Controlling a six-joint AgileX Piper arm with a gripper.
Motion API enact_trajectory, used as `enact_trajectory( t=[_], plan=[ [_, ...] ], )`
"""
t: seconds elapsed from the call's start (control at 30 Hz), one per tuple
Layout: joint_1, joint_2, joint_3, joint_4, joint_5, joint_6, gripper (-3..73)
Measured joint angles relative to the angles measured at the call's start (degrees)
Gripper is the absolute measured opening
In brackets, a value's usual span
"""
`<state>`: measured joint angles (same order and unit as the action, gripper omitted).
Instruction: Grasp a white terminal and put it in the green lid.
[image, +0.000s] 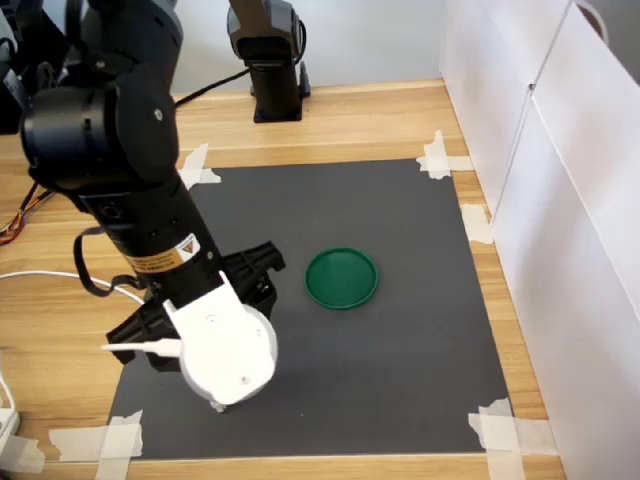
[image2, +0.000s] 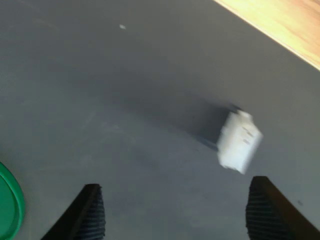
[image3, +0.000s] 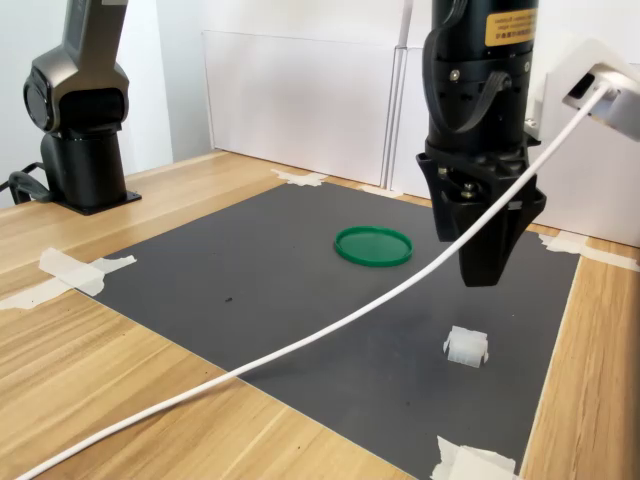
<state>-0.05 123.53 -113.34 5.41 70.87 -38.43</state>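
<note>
White panel walls are enclosing a pale wooden bench (image: 350, 125) on which a dark grey matte mat (image: 400, 370) is lying, its corners held down by strips of whitish masking tape (image: 505, 430). The black robot arm's gripper (image2: 175, 210) is hanging above the mat, its two black ribbed fingers (image2: 90, 212) standing spread wide apart with nothing between them. The small white block-shaped plastic terminal (image3: 466, 346) is lying on the mat near the corner at the second exterior view's lower right, below the fingers and apart from them; in the wrist view it is sitting just ahead of the gap, closer to one finger than the other, and looking blurred. The flat round dark-green plastic lid (image: 341, 277) with its low raised rim is resting empty near the mat's middle, well apart from the terminal. A thin white cable (image3: 300, 345) is running across the second exterior view. The step in hand appears to be the approach for the grasp. To do it well, the fingers should probably be centred over the terminal, lined up across its narrower faces, and lowered until the pads are flanking it before closing, since a smooth, light, hard block may skid on the mat if it is nudged off-centre.
</note>
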Motion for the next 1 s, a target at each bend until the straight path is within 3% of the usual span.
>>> enact_trajectory(
  t=[0.7, 1.0],
  plan=[
    [1.91, 2.34, -0.19, -3.39, -0.43, 1.35, 65.6],
    [-2.93, -0.39, -0.37, -3.73, -0.50, 0.93, 65.5]
  ],
)
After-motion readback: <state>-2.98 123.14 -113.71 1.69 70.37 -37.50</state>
